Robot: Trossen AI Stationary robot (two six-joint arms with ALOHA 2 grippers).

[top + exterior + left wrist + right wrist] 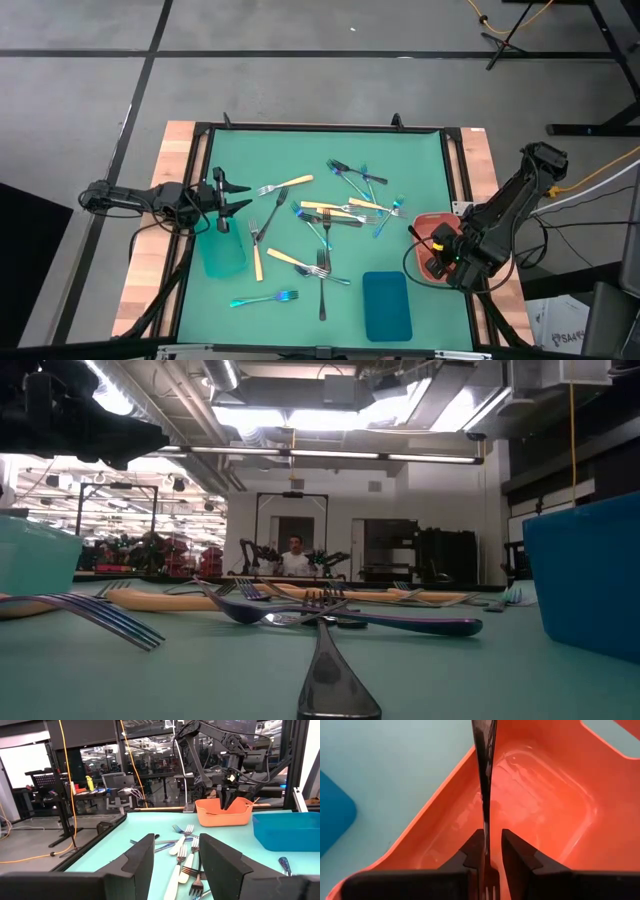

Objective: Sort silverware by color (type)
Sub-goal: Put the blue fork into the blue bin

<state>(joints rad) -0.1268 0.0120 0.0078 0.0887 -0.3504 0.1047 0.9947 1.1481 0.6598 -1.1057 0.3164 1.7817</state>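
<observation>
Several forks lie scattered on the green mat: orange-handled ones [285, 185], blue-teal ones [265, 298] and several dark ones [322, 290]. At the table's right edge my right gripper [445, 250] points steeply down into the salmon-red tray [428, 222]. Its fingers stand slightly open, with a dark shiny fork [485, 780] between them. My left gripper [177, 855] waits open and level at the left edge, next to the teal tray [222, 250]. My right gripper [488, 845] has the fork's neck, just above the tines [486, 832], between its two fingers. The fork lies against one finger [474, 847], and a thin gap shows between it and the other finger. The handle runs on ahead over the tray; its far end is out of frame.
A blue tray [386, 305] sits near the front right of the mat. Black rails and wooden strips [150, 250] border the mat. A person shows in the room beyond the table [295, 558].
</observation>
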